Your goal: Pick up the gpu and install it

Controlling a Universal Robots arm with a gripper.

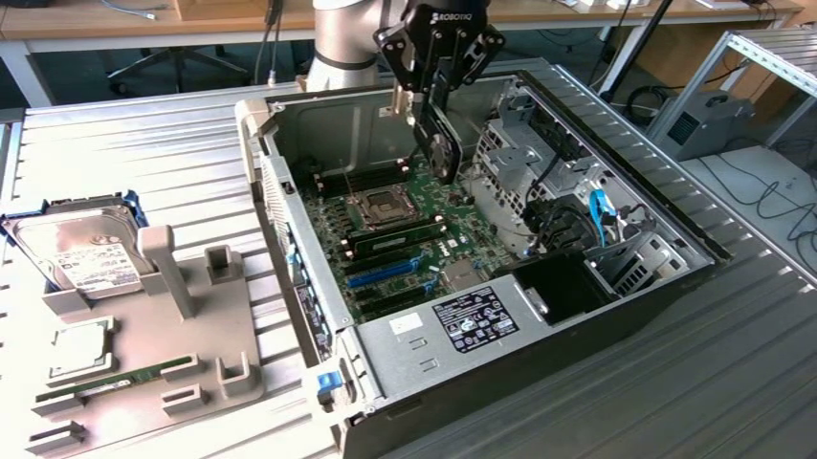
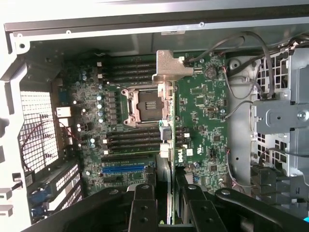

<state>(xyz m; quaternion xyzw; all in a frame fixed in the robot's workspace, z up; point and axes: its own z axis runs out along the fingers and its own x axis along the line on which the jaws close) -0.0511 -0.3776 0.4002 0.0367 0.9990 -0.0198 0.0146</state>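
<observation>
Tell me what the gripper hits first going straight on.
Probably the motherboard: the gripper points down into the open case, and the gpu it holds would touch the board near the processor socket first. Depth is unclear.

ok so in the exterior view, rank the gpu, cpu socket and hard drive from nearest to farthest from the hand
1. gpu, gripped in the hand, above the open case.
2. cpu socket, on the motherboard below.
3. hard drive, outside the case, at the exterior view's left.

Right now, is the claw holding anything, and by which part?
Yes. The claw pinches the GPU across its flat faces at the upper end, near its silver bracket; the card hangs over the PC case.
</observation>
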